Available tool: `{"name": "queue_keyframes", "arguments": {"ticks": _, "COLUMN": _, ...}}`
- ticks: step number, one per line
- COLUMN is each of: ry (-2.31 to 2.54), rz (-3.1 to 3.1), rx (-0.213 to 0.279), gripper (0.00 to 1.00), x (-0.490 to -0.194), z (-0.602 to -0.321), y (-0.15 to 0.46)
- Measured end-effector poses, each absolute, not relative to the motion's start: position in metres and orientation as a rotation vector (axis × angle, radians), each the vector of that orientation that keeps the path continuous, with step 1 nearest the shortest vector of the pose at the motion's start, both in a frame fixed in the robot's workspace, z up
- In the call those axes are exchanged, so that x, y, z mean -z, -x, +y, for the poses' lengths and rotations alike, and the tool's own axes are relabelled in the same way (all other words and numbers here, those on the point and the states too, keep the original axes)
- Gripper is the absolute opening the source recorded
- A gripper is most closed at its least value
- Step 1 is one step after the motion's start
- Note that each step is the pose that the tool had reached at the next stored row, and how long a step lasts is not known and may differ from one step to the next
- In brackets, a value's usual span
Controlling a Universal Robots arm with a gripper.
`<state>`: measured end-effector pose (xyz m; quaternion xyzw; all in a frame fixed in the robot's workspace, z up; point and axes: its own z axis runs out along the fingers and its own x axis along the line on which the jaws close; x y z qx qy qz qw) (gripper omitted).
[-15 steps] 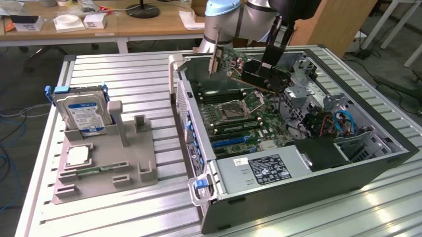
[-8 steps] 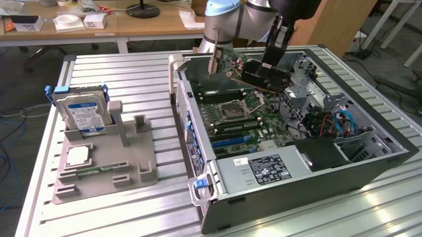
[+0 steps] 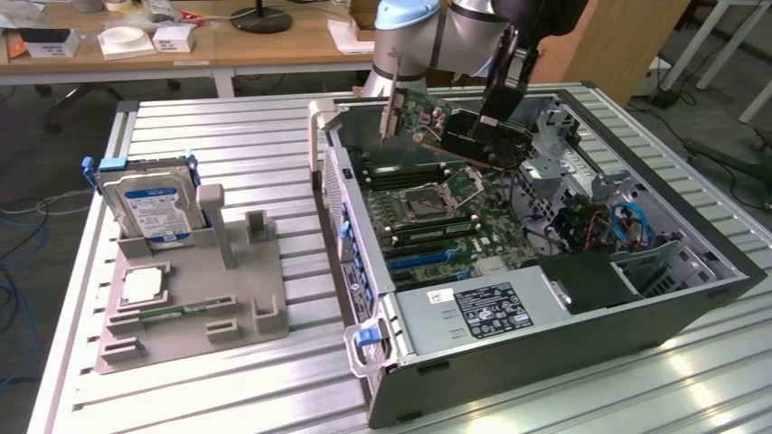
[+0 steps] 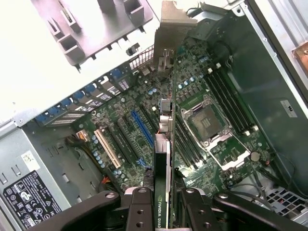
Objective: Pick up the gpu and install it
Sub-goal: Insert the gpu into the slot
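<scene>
The gpu (image 3: 418, 110) is a green circuit card with a silver end bracket, and it hangs in the air over the back of the open computer case (image 3: 675, 307). My gripper (image 3: 483, 137) is shut on it from above. In the wrist view the gpu (image 4: 163, 144) shows edge-on, clamped between my black fingers (image 4: 140, 209), with my gripper (image 4: 166, 214) toward the card's end away from the bracket. Its bracket points toward the case's rear wall. Below it lies the motherboard (image 4: 120, 120), with a blue slot (image 4: 142, 127) and a white slot (image 4: 107, 147) just beside the card's line.
A grey fixture (image 3: 241, 307) on the exterior view's left holds a silver hard drive (image 3: 151, 203), a processor chip (image 3: 143, 285) and a memory strip (image 3: 181, 312). Inside the case are the processor socket (image 4: 207, 120), a power supply (image 3: 483, 307) and blue cables (image 3: 630, 226).
</scene>
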<state>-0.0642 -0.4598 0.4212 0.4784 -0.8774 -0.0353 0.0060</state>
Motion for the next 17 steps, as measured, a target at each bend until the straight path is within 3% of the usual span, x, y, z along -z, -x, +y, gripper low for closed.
{"name": "queue_keyframes", "arguments": {"ticks": 17, "ry": -1.603, "rz": -2.682, "rx": 0.109, "gripper": 0.26, "x": -0.4212, "z": -0.4604, "y": 0.0642}}
